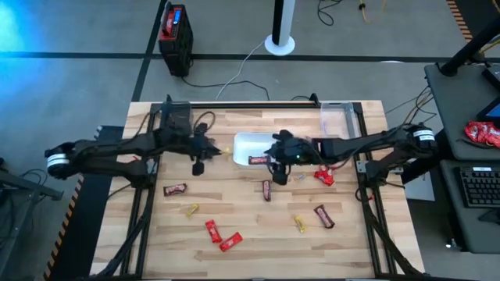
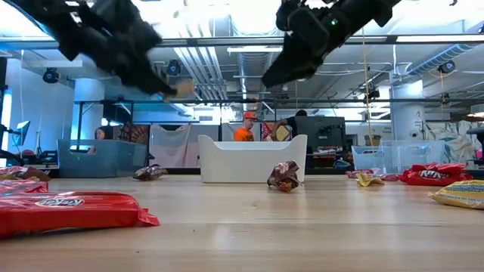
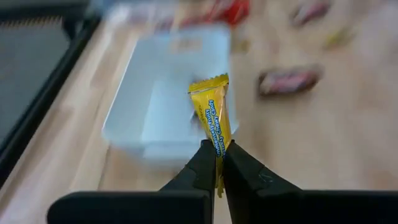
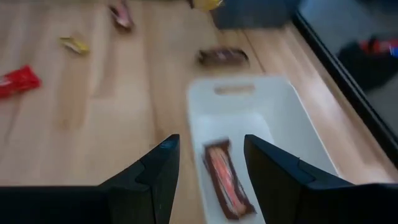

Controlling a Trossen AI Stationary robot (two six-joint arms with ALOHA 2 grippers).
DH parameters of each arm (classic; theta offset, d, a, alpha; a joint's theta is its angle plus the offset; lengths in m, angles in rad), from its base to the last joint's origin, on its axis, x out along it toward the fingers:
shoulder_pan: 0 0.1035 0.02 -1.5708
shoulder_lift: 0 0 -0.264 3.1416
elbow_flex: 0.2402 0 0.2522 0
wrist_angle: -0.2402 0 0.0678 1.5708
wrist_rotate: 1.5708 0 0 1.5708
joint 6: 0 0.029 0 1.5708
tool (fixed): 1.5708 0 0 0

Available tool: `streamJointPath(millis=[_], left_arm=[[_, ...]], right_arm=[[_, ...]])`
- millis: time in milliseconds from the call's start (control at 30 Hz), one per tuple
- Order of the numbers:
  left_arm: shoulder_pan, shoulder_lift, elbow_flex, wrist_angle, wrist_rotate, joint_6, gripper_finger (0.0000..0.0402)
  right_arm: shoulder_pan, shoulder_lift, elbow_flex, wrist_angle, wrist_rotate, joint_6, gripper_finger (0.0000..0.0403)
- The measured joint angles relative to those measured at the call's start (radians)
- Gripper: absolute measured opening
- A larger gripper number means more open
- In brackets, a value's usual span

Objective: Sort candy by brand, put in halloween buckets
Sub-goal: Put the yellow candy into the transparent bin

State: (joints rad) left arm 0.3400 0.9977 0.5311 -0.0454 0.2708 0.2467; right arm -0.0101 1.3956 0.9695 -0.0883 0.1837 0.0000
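From overhead, I see the left claw [image 1: 200,166] sitting just to the left of the white tray [image 1: 244,140], which lies at the middle of the bench [image 1: 258,250]. The right claw [image 1: 276,167] hangs at the tray's right end, and one dark brown bar [image 1: 258,160] lies inside the tray. Two clear tubs stand at the bench's far edge, one at the left [image 1: 175,115] and one at the right [image 1: 338,117]. Loose candy is spread over the near half: red wrappers [image 1: 230,242], brown bars [image 1: 324,216] and small yellow pieces [image 1: 191,209]. The near left corner is bare wood.

At bench height, both arms hang above the surface. A red wrapper [image 2: 68,210] lies close to the lens on the left, a crumpled brown piece [image 2: 284,176] sits in front of the tray [image 2: 227,162], and more red and yellow candy lies at the right.

Through the left wrist camera, the left claw [image 3: 217,163] is clamped tight on a yellow-gold piece [image 3: 214,115], which stands up from the fingertips over the tray's [image 3: 134,106] near rim.

Through the right wrist camera, the right claw [image 4: 210,168] has its fingers spread apart and holds nothing. It hangs over the tray [image 4: 273,106], right above the brown bar [image 4: 225,177] with its reddish label. A further brown bar [image 4: 222,56] lies on the wood just past the tray's far end.
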Motion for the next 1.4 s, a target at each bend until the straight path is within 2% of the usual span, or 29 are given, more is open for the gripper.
streamJointPath(millis=[133,267,533,700,800,1100,1400], left_arm=[[-0.062,-0.071,-0.034,0.156,0.080,-0.068,0.0000],[-0.145,-0.092,-0.092,0.344,0.088,-0.117,0.0000],[-0.265,-0.023,-0.206,0.767,0.087,-0.175,0.0000],[-0.278,0.037,-0.253,0.921,0.083,-0.232,0.0000],[-0.281,0.087,-0.255,0.952,0.079,-0.255,0.0000],[-0.294,0.239,-0.253,1.179,0.079,-0.257,0.0000],[-0.294,0.330,-0.212,1.226,0.083,-0.258,0.0000]], right_arm=[[0.045,0.040,-0.031,0.202,-0.001,-0.074,0.0173],[0.069,0.100,-0.040,0.391,-0.001,-0.123,0.0173],[0.075,0.244,-0.037,0.831,-0.155,-0.200,0.0173],[0.075,0.314,-0.027,1.068,-0.220,-0.203,0.0173],[0.075,0.340,-0.004,1.099,-0.228,-0.203,0.0173],[0.073,0.361,0.039,1.089,-0.255,-0.179,0.0173],[0.068,0.361,0.039,1.088,-0.267,-0.175,0.0153]])
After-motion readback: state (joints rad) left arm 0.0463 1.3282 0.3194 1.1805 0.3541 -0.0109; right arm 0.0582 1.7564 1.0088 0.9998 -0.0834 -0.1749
